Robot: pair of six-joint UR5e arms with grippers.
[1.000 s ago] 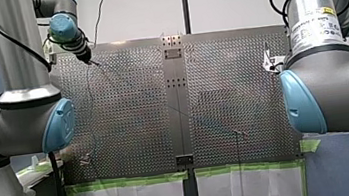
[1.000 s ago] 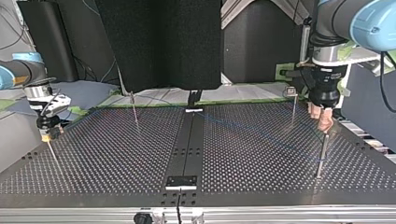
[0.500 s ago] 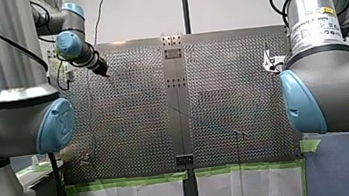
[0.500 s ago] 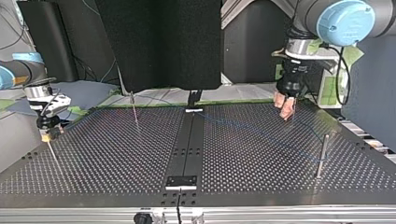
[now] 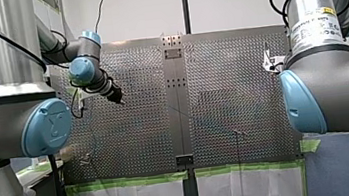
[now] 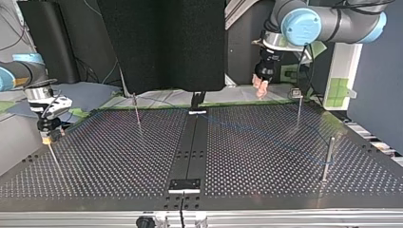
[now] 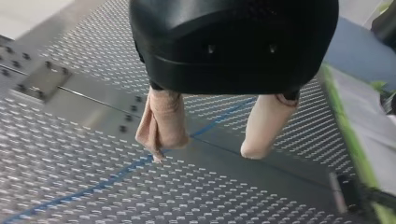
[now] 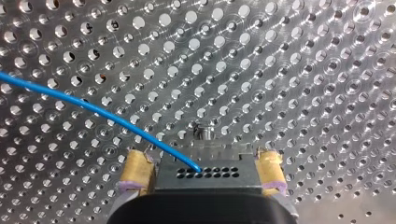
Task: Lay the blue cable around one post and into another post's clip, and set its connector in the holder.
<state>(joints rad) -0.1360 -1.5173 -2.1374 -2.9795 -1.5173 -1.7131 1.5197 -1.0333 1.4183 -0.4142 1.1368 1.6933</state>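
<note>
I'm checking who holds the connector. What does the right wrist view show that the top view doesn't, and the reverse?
Only the right wrist view: the black connector clamped between the right gripper's yellow-padded jaws, with the blue cable running into it. Only the top view: the left gripper hanging above the table's far edge, and two posts standing at that view's right. Both: the right gripper, the perforated table and the cable.
</note>
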